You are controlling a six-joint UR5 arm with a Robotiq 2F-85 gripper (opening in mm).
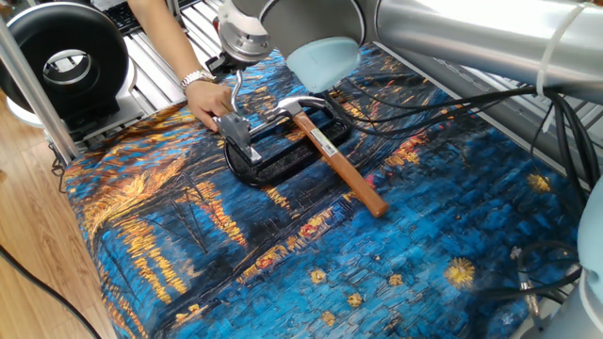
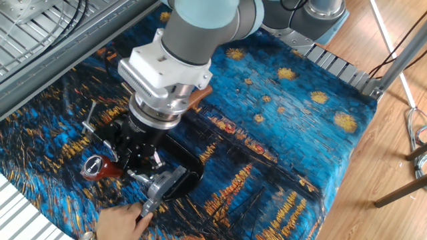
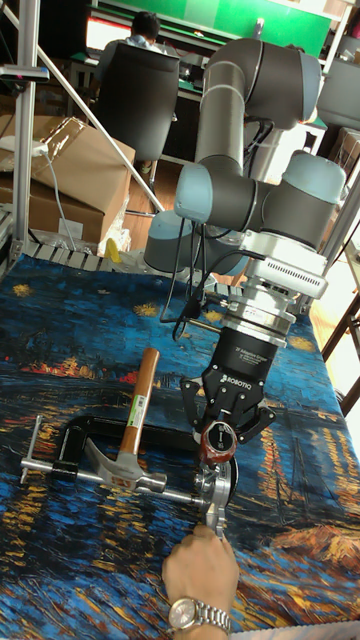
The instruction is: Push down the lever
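The lever is a thin bent silver rod (image 1: 232, 89) with a dark red end (image 3: 217, 441), hinged to a silver bracket (image 3: 214, 492) on a black oval base (image 1: 283, 158). In the tall fixed view my gripper (image 3: 222, 428) hangs over the red end with its fingers nearly shut. In the other fixed view the red end (image 2: 100, 167) sticks out just left of the gripper (image 2: 135, 162). I cannot tell whether the fingers touch it. A person's hand (image 3: 200, 570) holds the bracket (image 2: 162, 189).
A wooden-handled hammer (image 1: 341, 169) lies across the black base, its steel head (image 3: 110, 470) near the bracket. A long screw bar (image 3: 32, 445) juts from the base's left end. Black cables (image 1: 443, 104) run over the blue painted cloth. A metal rail frame (image 1: 151, 66) borders the table.
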